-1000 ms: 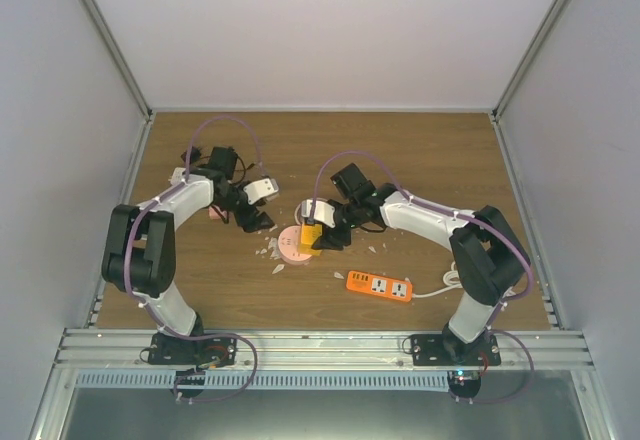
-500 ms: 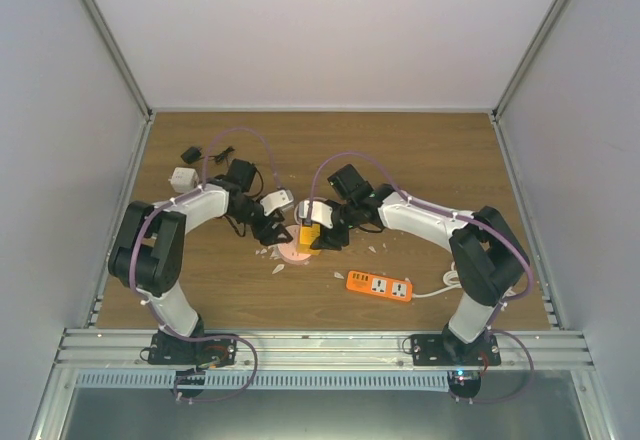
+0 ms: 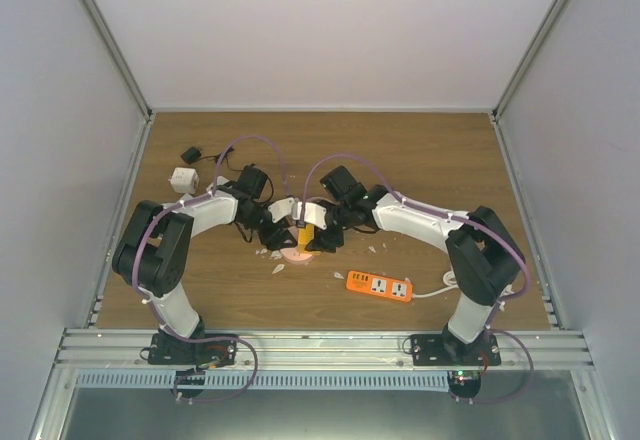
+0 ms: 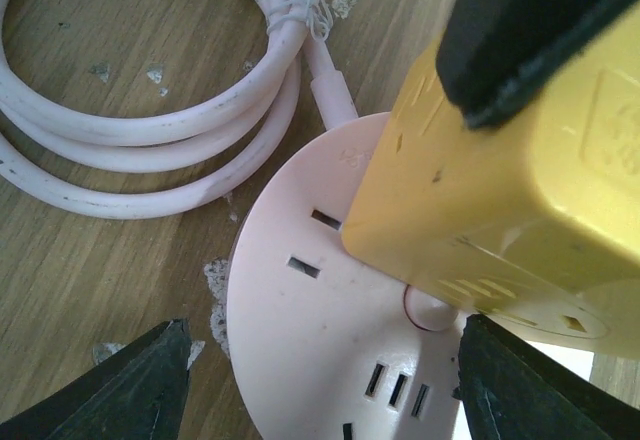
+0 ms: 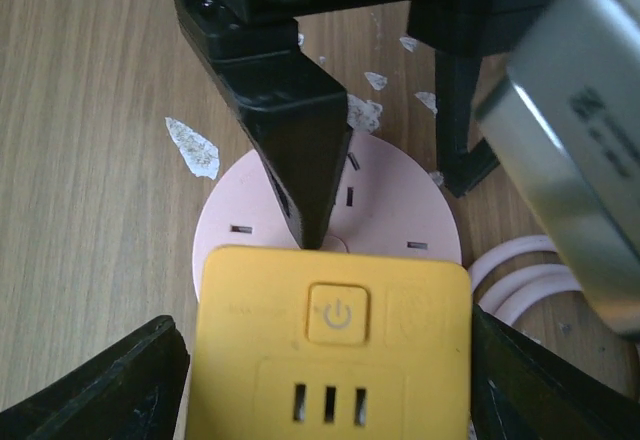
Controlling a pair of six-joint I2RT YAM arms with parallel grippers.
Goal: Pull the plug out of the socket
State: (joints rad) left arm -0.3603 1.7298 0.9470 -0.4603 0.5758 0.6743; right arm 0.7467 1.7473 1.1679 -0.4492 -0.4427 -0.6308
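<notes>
We see the right gripper (image 5: pixel 325 350) open around the yellow plug (image 4: pixel 500 190), a finger at each side. In the left wrist view one of its black pads is at the plug's upper face at 1 o'clock.

The plug stands on the round pink socket (image 5: pixel 395 200) and covers its near half. We cannot tell whether its pins are in the socket's slots.

The left gripper (image 4: pixel 322 340) is spread wide over the socket. In the right wrist view one of its fingers (image 5: pixel 295 120) comes down from 12 o'clock, its tip touching the socket face just beside the plug. The other finger stands at the socket's rim, at 2 o'clock.

The socket's pale cord (image 4: pixel 150 130) lies coiled on the table (image 3: pixel 420 150), at 10 o'clock from the socket in the left wrist view. White flakes (image 5: pixel 192 145) are scattered around the socket.

In the top view both grippers meet over the socket, near the table's middle. An orange power strip (image 3: pixel 380 286) lies at 4 o'clock from it, well apart. A white adapter (image 3: pixel 183 178) and a small black one (image 3: pixel 190 155) sit at 10 o'clock, near the left wall.
</notes>
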